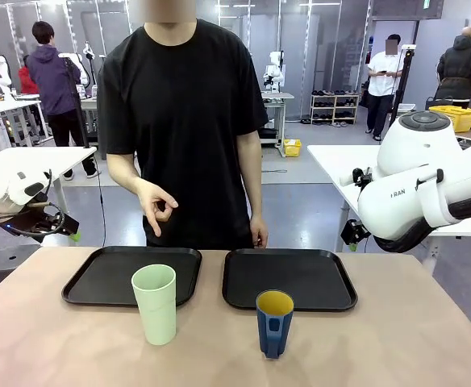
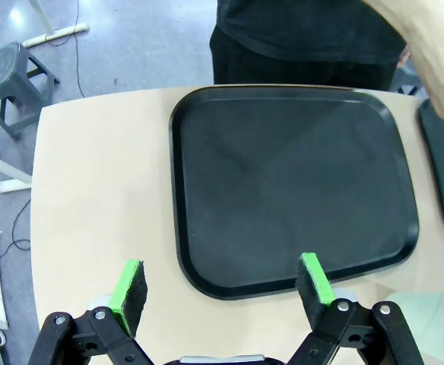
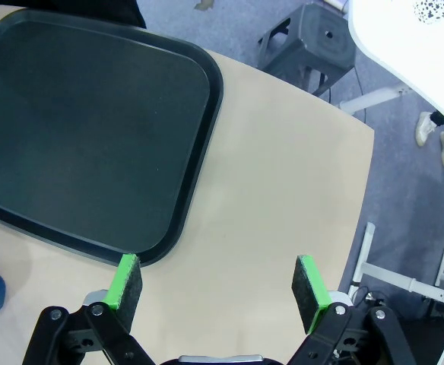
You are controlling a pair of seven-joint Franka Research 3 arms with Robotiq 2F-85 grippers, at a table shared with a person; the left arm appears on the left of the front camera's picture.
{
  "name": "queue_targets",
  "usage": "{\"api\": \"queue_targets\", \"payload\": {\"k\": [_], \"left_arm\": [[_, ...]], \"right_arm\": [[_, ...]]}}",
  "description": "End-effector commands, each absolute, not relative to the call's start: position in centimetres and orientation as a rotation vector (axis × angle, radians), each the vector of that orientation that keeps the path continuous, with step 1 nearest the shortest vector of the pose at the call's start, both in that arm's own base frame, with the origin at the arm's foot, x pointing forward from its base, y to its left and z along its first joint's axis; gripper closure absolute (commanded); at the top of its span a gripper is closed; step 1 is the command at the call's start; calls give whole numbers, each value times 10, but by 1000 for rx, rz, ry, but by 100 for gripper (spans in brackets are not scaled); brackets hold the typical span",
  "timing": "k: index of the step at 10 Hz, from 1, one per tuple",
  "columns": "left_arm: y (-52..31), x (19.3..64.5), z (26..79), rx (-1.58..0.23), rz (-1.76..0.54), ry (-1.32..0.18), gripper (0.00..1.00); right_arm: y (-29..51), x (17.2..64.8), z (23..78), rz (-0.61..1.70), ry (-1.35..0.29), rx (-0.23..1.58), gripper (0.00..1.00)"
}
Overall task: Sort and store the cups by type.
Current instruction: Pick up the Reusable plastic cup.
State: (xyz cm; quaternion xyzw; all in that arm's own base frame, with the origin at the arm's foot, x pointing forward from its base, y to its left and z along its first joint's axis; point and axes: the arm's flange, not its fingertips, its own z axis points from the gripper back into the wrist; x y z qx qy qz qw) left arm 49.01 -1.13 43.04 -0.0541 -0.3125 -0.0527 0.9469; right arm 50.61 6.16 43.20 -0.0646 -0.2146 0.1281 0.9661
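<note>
Two black trays are lying side by side on the far half of the table [image 1: 50,339], and both the left tray [image 1: 106,278] and the right tray [image 1: 316,282] are bare. The tumbler [image 1: 155,304] is standing upright on the table at the near edge of the left tray, by its near right corner. The mug [image 1: 274,322] is standing upright just near of the right tray, to the right of the tumbler and apart from it. The left gripper [image 2: 222,277] is hanging with its jaws wide apart and nothing between them. One pad is hovering over bare table left of the left tray, the other over that tray's near rim. The tumbler's rim is showing at the lower right corner of the left wrist view. The right gripper [image 3: 217,280] is also holding its jaws wide apart and empty, above bare table beside the right tray's near right corner. The mug is peeking in at the left edge of the right wrist view, and a grey stool [image 3: 321,38] is standing on the floor beyond the table. The person [image 1: 183,121] is standing at the far side behind the trays. One hand [image 1: 156,205] is lifted above the left tray's far edge with a finger pointing down. The other hand [image 1: 258,234] is hanging by the right tray's far edge.
</note>
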Motion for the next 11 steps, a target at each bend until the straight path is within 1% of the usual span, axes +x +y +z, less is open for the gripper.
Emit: {"api": "queue_targets", "payload": {"k": [1, 3, 4, 5, 6, 7, 8, 9, 10, 11], "left_arm": [[-11, 491, 431, -93, -110, -645, 0], [-11, 490, 430, -110, -107, -636, 0], [-9, 492, 434, -30, -191, -581, 0], [-13, 488, 438, -2, -321, -559, 0], [-21, 477, 436, 54, -517, -503, 0], [-32, 458, 426, 94, -733, -416, 0], [-35, 443, 416, 200, -887, -330, 0], [-37, 430, 406, 228, -1077, -254, 0], [-37, 420, 399, 278, -1230, -205, 0], [-38, 415, 386, 274, -1285, -163, 0]], "right_arm": [[62, 505, 431, 262, -442, -130, 0], [62, 505, 431, 262, -442, -130, 0], [62, 505, 431, 262, -442, -130, 0], [62, 505, 431, 262, -442, -130, 0], [62, 505, 431, 262, -442, -130, 0], [62, 505, 431, 262, -442, -130, 0], [62, 505, 431, 262, -442, -130, 0], [62, 505, 431, 262, -442, -130, 0], [62, 505, 431, 262, -442, -130, 0], [62, 505, 431, 262, -442, -130, 0]]}}
